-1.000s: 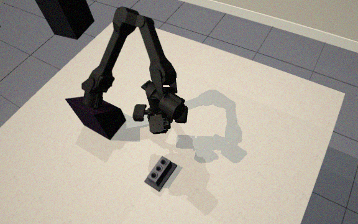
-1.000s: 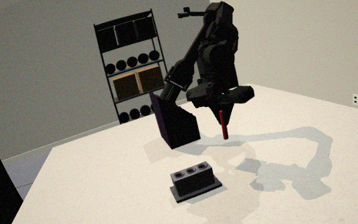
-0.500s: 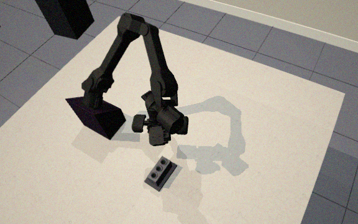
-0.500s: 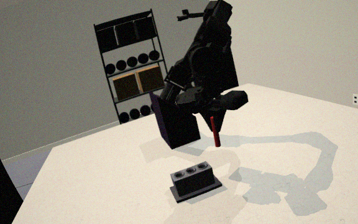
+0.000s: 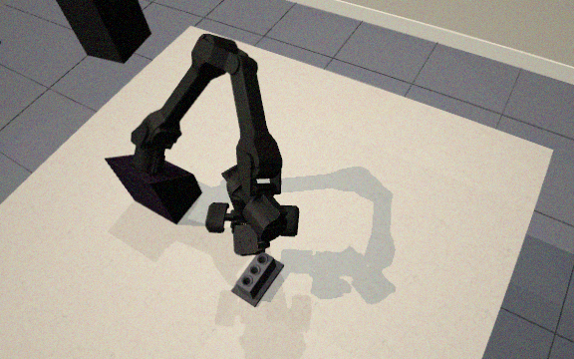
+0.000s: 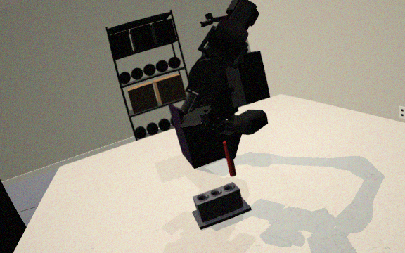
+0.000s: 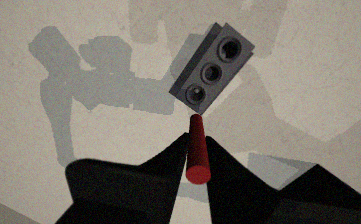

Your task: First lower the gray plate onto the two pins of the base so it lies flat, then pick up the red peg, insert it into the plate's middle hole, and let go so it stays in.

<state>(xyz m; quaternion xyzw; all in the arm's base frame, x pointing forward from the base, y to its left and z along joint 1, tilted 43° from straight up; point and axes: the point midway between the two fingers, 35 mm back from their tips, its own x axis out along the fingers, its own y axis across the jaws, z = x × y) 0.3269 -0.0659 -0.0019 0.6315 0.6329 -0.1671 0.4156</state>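
The gray plate (image 5: 251,275) (image 6: 209,195) (image 7: 221,61), a block with three holes in a row, sits flat on the dark base (image 5: 244,295) (image 6: 223,216). In the wrist view the hole nearest the gripper shows a small light tip inside; the middle hole looks empty. My gripper (image 7: 196,139) is shut on the red peg (image 6: 229,159) (image 7: 198,147). The peg points down, slightly tilted in the exterior view, above and behind the plate, apart from it. In the top view the gripper hides the peg. The fingertips are hard to make out in the exterior view.
The arm's dark mount block (image 5: 159,191) (image 6: 209,147) stands on the pale table top (image 5: 417,199) (image 6: 329,133). A rack (image 6: 143,84) with boxes and round items stands beyond the table, with another dark box (image 5: 113,30) on the floor. Arm shadows cross the table.
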